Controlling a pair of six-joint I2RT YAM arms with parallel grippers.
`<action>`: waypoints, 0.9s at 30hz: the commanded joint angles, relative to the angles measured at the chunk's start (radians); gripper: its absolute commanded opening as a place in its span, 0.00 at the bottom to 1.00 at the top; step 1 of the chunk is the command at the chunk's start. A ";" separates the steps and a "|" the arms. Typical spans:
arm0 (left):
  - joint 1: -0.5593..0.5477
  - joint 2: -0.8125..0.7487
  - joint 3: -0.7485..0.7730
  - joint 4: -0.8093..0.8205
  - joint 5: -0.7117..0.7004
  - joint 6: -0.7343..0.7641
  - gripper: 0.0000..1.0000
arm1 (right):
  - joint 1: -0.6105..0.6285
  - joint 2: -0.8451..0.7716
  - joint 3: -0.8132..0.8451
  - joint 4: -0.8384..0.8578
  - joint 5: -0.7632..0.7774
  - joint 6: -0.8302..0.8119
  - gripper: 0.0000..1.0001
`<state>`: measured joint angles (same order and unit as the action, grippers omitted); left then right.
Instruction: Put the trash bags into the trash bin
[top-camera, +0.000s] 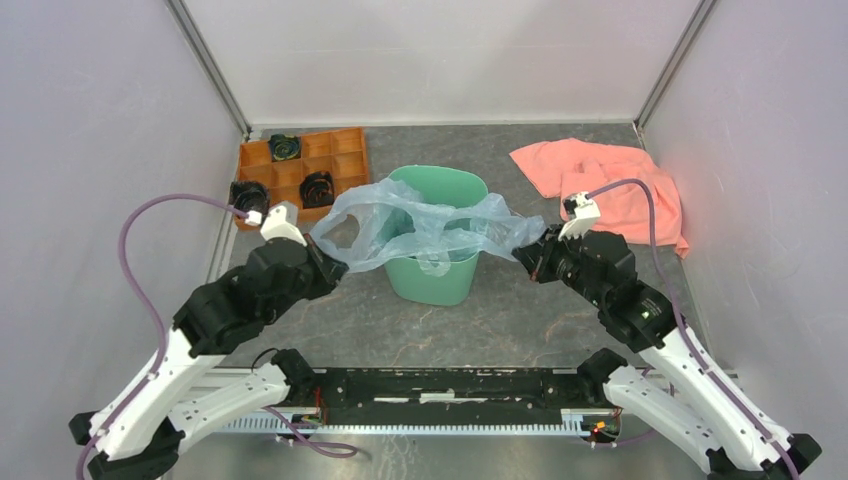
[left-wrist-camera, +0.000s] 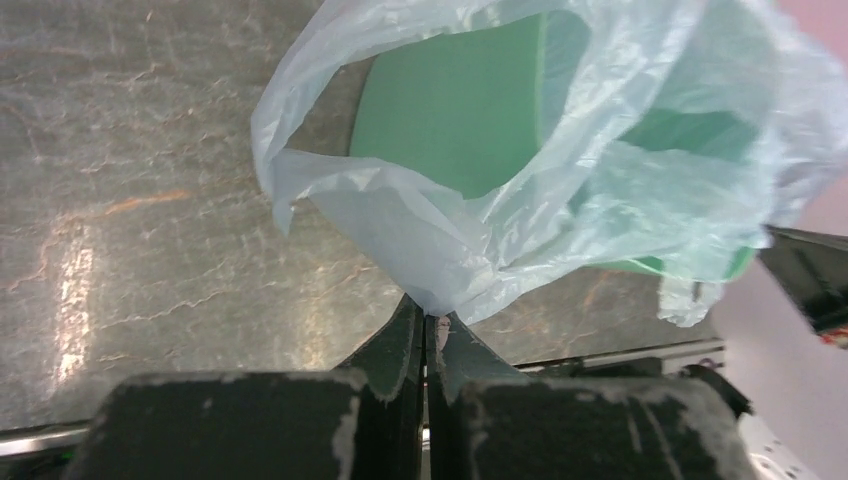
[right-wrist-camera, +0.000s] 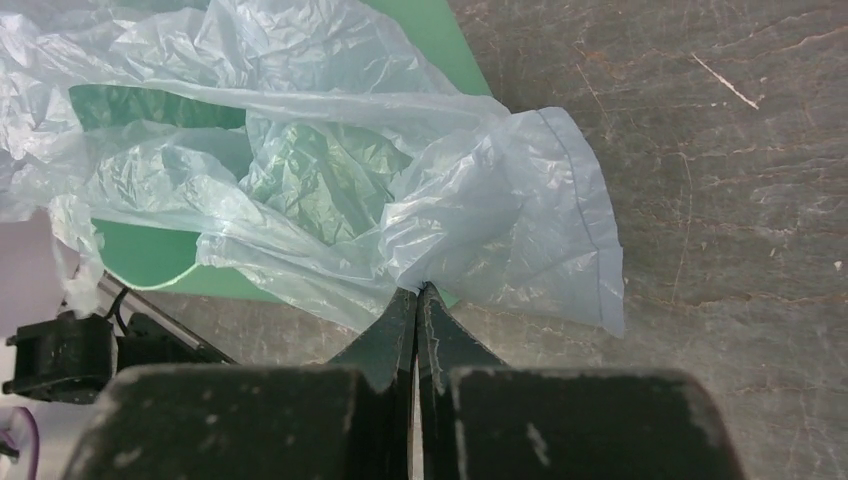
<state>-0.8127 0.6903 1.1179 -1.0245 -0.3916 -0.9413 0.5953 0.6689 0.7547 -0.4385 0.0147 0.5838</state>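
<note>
The mint-green trash bin stands upright at the table's middle. The pale blue-grey trash bag is stretched across the bin's rim, and part of it sags into the opening. My left gripper is shut on the bag's left edge, left of the bin; in the left wrist view the bag bunches at the closed tips with the bin behind. My right gripper is shut on the bag's right edge, right of the bin; the right wrist view shows the film pinched at the tips.
An orange compartment tray holding dark round items sits at the back left. A salmon-pink cloth lies at the back right. White walls enclose the table on three sides. A black rail runs along the near edge.
</note>
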 joint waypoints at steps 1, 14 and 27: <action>0.004 0.022 -0.073 -0.018 -0.021 0.015 0.02 | 0.000 -0.021 -0.037 -0.019 -0.001 -0.095 0.00; 0.004 0.020 -0.084 -0.049 -0.115 0.036 0.02 | 0.000 -0.040 -0.046 -0.089 -0.185 -0.263 0.01; 0.004 0.116 -0.206 0.112 -0.239 0.078 0.02 | 0.000 -0.007 -0.290 0.423 -0.003 -0.264 0.02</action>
<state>-0.8135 0.7761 0.9463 -0.9764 -0.5266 -0.9123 0.5976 0.6418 0.5362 -0.2817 -0.1093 0.3462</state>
